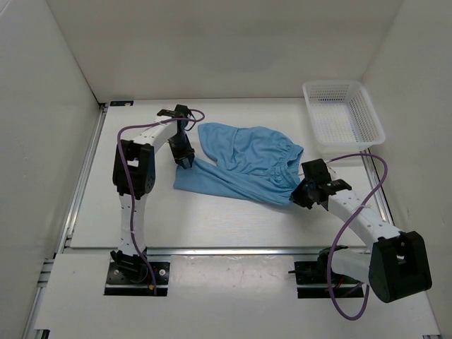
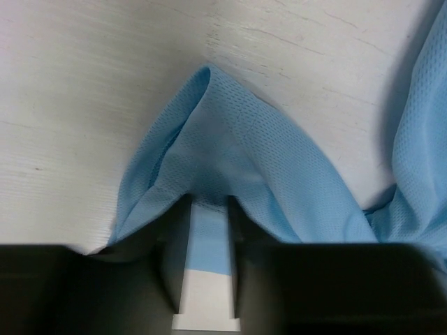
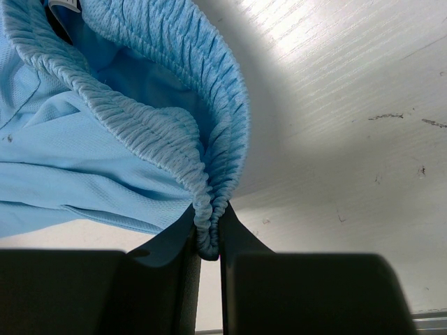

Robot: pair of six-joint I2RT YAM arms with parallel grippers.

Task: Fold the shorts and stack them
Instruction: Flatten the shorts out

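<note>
My left gripper (image 1: pixel 185 161), far left of the white mesh basket (image 1: pixel 311 116), is partly open at a leg-end fold of the sky-blue shorts (image 1: pixel 247 166), and the thin cloth rises to a peak over my fingers (image 2: pixel 178 237). The shorts lie rumpled on the white table (image 1: pixel 212 219), left of the basket and nearer to my bases, apart from it. My right gripper (image 1: pixel 300 192), near the basket's front left corner, is pinched tight on the gathered waistband (image 3: pixel 174 139).

The right gripper (image 3: pixel 208 241) fingers (image 3: pixel 241 241) pinch the gathered waistband of the shorts (image 3: pixel 126 132) above the table (image 3: pixel 349 139).
</note>
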